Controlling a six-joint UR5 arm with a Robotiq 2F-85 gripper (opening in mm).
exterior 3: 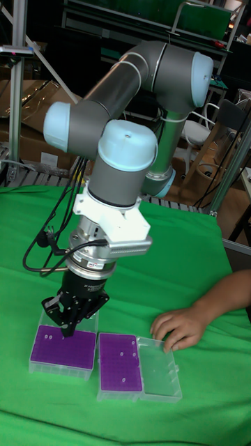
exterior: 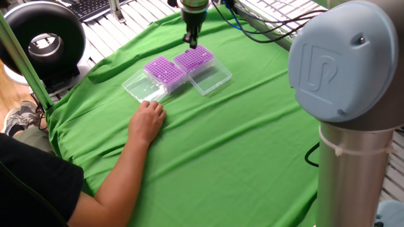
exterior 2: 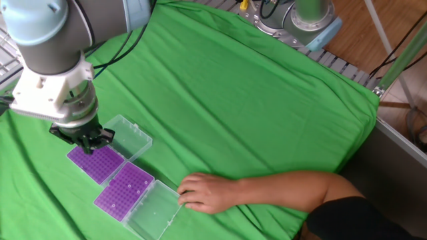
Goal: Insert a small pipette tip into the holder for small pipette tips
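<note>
Embossed UR logo on the robot arm's joint cap

We could not tell whether the gripper held a pipette tip; anything there was too small to see. Its fingertips hid part of the far holder. The person's arm was cut off beyond the hand.
</note>
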